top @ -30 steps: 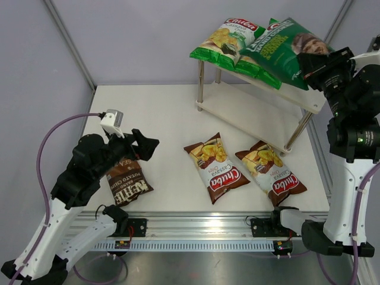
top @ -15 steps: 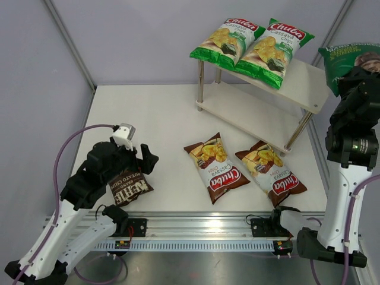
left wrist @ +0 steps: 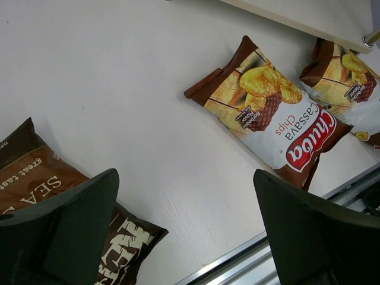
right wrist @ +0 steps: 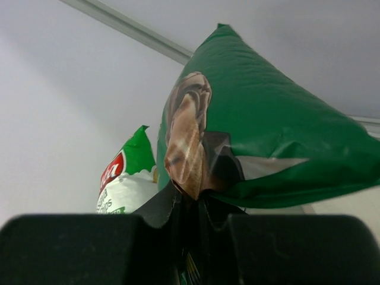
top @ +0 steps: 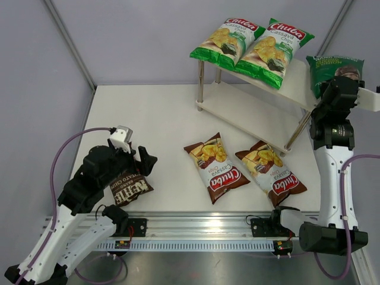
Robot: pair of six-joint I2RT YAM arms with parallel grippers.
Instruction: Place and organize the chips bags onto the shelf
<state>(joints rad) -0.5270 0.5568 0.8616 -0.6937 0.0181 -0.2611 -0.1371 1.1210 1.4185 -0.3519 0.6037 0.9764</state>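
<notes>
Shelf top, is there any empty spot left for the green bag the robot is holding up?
Yes, for the dark green bag: the top board is bare at its right end, past the right-hand green Chuba bag. The lower board looks bare too. The table is open left of the shelf; its front is crowded with two brown-red bags.

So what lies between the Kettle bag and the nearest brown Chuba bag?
Nothing. Only bare table separates the Kettle bag from the Chuba bag, which shows most clearly in the left wrist view.

Left tool [top: 144, 161] spread wide, well above the table, right tool [top: 333, 83] clamped, raised
</notes>
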